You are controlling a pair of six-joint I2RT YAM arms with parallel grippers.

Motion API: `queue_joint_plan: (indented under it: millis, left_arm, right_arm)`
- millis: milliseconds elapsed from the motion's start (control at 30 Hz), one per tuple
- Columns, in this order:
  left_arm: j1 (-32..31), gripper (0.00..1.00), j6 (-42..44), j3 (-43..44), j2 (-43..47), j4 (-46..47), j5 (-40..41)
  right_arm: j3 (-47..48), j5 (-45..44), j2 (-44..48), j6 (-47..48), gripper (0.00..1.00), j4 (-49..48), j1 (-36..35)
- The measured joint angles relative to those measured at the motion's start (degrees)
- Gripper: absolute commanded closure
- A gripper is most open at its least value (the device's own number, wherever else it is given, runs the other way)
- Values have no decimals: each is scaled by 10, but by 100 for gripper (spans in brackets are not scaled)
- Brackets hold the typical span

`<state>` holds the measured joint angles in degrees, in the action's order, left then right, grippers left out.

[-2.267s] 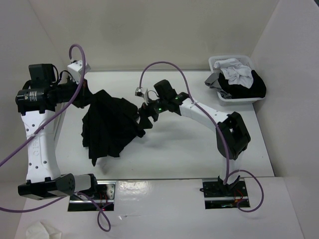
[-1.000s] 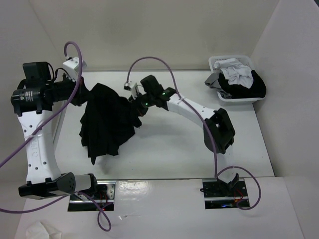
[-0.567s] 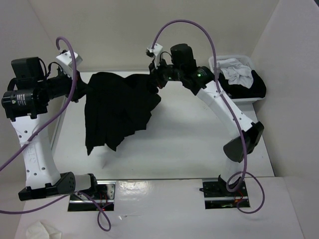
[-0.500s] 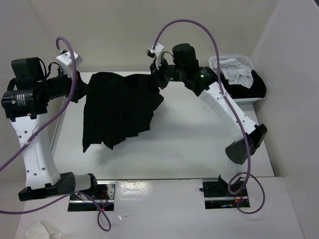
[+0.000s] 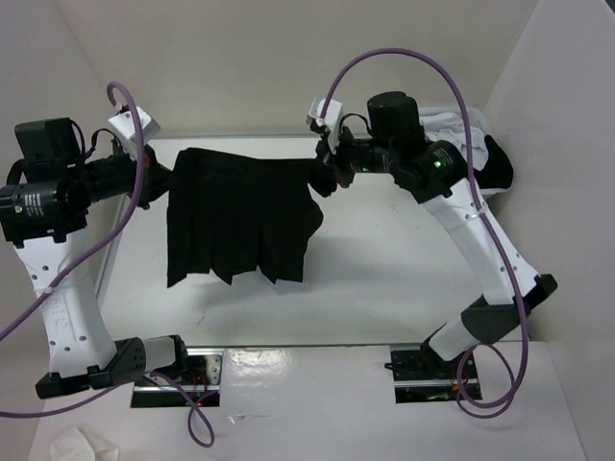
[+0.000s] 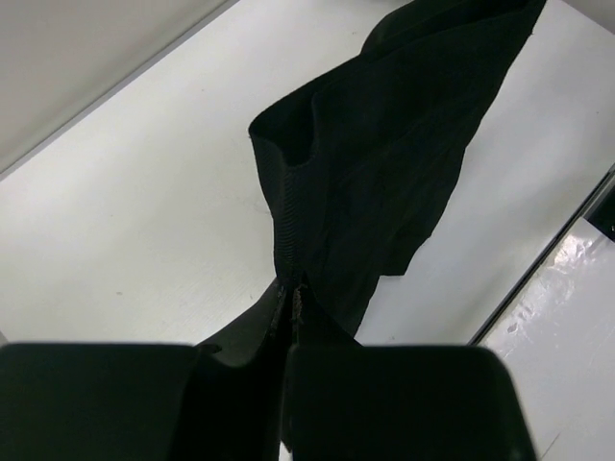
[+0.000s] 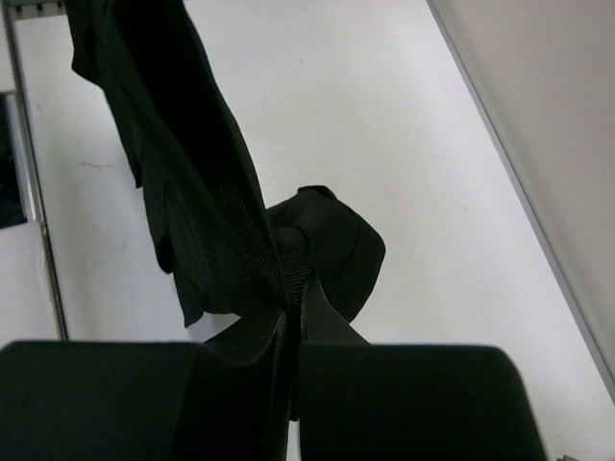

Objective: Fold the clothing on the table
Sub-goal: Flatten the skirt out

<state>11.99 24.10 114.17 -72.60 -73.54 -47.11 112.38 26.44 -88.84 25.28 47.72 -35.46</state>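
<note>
**Black skirt being pinched by its band above the white table**

The black skirt (image 6: 384,163) is being gripped by the left gripper (image 6: 290,348). Its two dark fingers are being pressed together on a ribbed band of the fabric at the bottom of the view. From that pinch the cloth is being held out toward the upper right, and pleats and a folded edge are being shown along its left side. The white table (image 6: 135,221) is being seen beneath the cloth and to its left. A metal rail (image 6: 562,235) is being shown along the table's edge at the right. A pale wall (image 6: 67,58) is being glimpsed at the upper left.
</note>
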Motion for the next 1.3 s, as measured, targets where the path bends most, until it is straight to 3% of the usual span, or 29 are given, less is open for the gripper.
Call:
queue_joint_plan:
  millis: [333, 567, 800, 1000, 1067, 1300]
  left_arm:
    - [0, 100, -1, -4, 83, 2, -28]
    - [0, 100, -23, -67, 181, 45, -44]
    - [0, 100, -29, -157, 169, 61, -50]
    - [-1, 100, -17, -230, 110, 96, -34]
    - [-1, 100, -16, -246, 85, 111, -23]
    - [-12, 100, -21, -282, -13, 200, 44]
  right_arm:
    - [-14, 91, 67, 57, 100, 67, 35]
    - [-38, 151, 106, 74, 100, 90, 42]
    - [-48, 176, 97, 74, 100, 98, 46]
    - [-50, 167, 30, 52, 100, 81, 47]
    - [-50, 149, -7, 43, 95, 73, 47]
    - [-43, 16, -181, 12, 100, 8, 19]
